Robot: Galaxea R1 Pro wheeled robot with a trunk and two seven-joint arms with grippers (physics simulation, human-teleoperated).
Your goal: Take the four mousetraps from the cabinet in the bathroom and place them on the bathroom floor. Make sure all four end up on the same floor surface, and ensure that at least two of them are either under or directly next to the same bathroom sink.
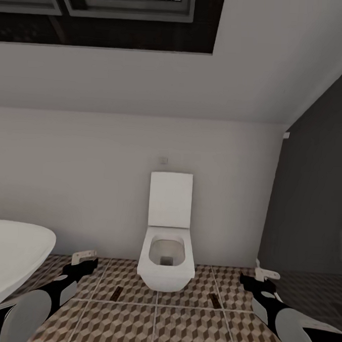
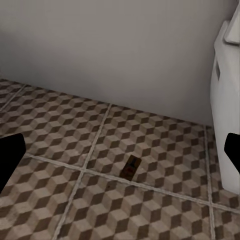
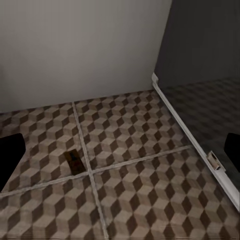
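Traps lie flat on the floor (image 1: 181, 333) on either side of the toilet (image 1: 166, 251): the left trap (image 1: 117, 292) and the right trap (image 1: 214, 299) each sit close to a grout line, well apart from each other. No sink or cabinet is in sight, so the step in hand, I judge, is travel. Both arms are best kept tucked while the base turns, so nothing sweeps the traps. The left gripper (image 1: 84, 257) and right gripper (image 1: 264, 272) hang spread wide with nothing between the fingers. The traps are thin dark brown boards. Tiles carry a matte cube print with pale grout; the toilet and the tub (image 1: 8, 262) are smooth, rounded white.
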